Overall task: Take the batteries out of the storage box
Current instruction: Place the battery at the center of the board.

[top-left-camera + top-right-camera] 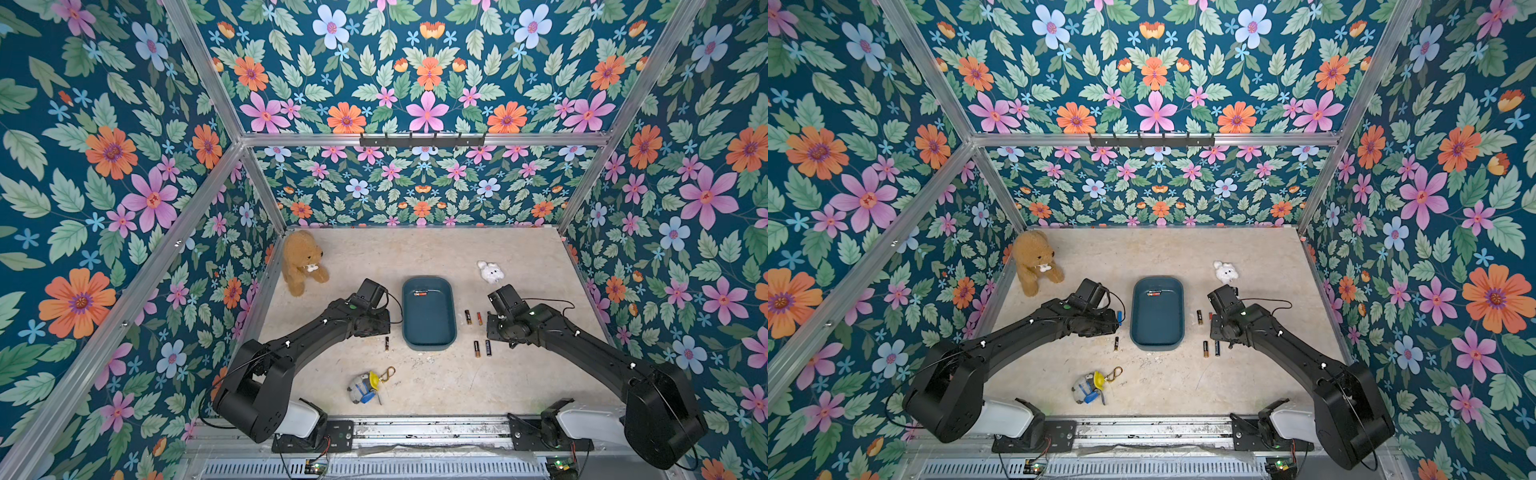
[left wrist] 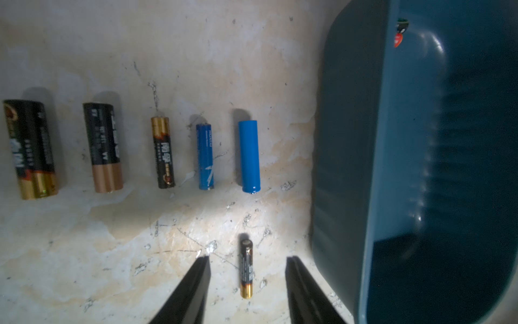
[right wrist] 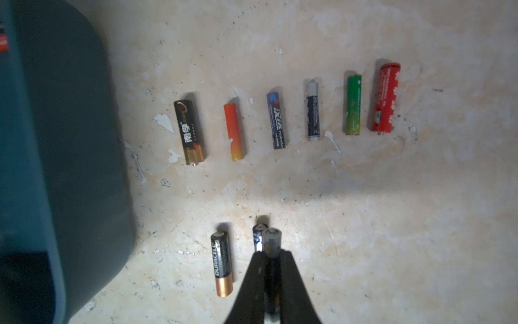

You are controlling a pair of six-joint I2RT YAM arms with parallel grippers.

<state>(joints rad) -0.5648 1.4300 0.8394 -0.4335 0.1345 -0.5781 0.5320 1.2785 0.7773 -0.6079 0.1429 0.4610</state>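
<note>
The dark teal storage box lies mid-table between my arms, with two batteries at its far end. In the left wrist view my left gripper is open, and a small black-and-gold battery lies on the table between its fingers, untouched. Beyond it several batteries lie in a row beside the box wall. In the right wrist view my right gripper is shut on a grey-tipped battery, just above a blue one and beside a Duracell. Several more lie in a row.
A brown teddy bear sits at the back left and a small white plush at the back right. A keychain toy lies near the front edge. Floral walls close in the table on three sides.
</note>
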